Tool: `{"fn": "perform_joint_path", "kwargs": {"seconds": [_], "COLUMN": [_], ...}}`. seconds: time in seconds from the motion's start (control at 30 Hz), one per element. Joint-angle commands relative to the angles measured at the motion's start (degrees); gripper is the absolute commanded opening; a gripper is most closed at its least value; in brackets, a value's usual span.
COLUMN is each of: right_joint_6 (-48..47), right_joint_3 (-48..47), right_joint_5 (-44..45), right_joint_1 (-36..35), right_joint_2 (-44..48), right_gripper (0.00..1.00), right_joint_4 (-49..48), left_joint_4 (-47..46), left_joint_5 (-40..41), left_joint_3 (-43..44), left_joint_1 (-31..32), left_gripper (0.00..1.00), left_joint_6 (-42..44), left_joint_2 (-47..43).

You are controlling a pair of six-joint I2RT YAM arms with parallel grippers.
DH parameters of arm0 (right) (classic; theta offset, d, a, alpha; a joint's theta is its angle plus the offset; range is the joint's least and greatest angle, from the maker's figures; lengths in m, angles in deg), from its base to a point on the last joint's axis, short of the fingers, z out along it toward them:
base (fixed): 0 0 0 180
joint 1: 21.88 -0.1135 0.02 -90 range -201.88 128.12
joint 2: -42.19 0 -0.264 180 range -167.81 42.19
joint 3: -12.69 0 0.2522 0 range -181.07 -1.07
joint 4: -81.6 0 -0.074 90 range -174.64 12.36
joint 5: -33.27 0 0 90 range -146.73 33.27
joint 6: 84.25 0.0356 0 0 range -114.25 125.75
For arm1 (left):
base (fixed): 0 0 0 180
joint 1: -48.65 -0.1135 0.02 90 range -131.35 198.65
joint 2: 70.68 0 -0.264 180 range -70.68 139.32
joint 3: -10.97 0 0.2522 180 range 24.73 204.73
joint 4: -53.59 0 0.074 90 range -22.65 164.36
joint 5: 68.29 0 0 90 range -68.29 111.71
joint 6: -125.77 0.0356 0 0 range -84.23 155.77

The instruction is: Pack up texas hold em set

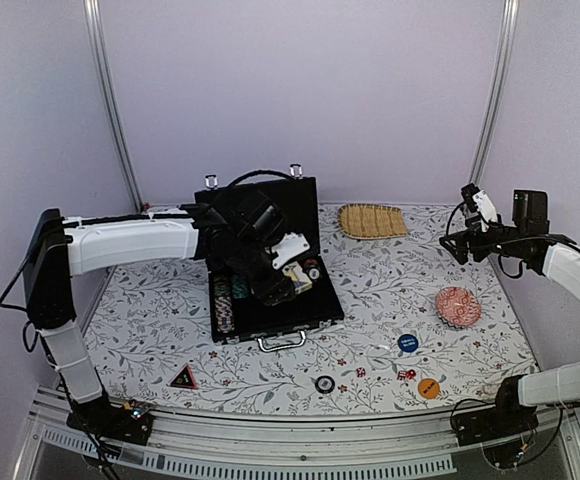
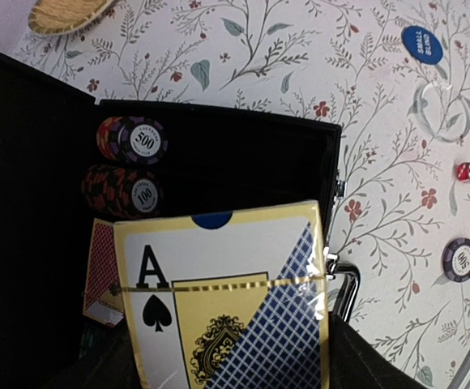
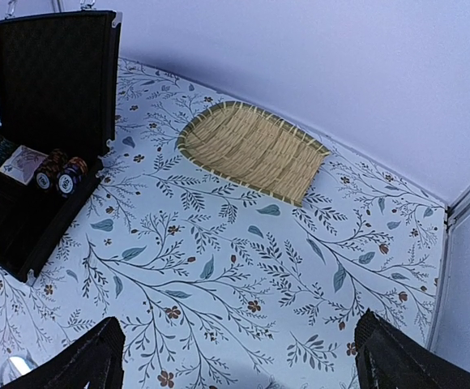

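My left gripper (image 1: 290, 275) is clamped on a card deck (image 2: 227, 300) showing the ace of spades, held over the open black briefcase (image 1: 315, 308) mid-table. Inside stand a 500 chip (image 2: 144, 142) and a 100 chip (image 2: 144, 197). Toward the near edge, a blue disc (image 2: 422, 44) reads SMALL BLIND. My right gripper (image 3: 239, 340) hangs spread wide by the right edge.

Woven straw mat (image 1: 372, 221) lying flat near the pale lilac back wall (image 1: 300, 90), red patterned round dish (image 1: 458, 306) nearer on the right, well apart from it, white tablecloth (image 1: 150, 320) printed with leafy sprigs, metal corner posts (image 1: 110, 100).
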Motion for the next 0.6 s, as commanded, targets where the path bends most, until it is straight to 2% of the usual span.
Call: {"fn": "perform_joint_path", "kwargs": {"seconds": [0.0,0.2,0.57], "right_joint_6": [-0.8,-1.0,-1.2], "right_joint_3": [0.1,0.2,0.1], "right_joint_5": [-0.9,-1.1,-1.3], "right_joint_1": [-0.1,-0.1,-0.1], "right_joint_2": [-0.6,-0.8,-1.1], "right_gripper": [1.00,1.00,1.00], "right_joint_4": [0.5,0.6,0.8], "left_joint_4": [-0.1,-1.6,-3.3], "left_joint_5": [-1.3,-2.4,-5.3], "left_joint_3": [-3.4,-6.7,-7.4], "left_joint_1": [-2.9,-4.5,-4.9], "left_gripper": [0.72,0.73,0.71], "left_joint_6": [3.0,6.1,7.9], "left_joint_2": [-2.6,-2.1,2.5]}}
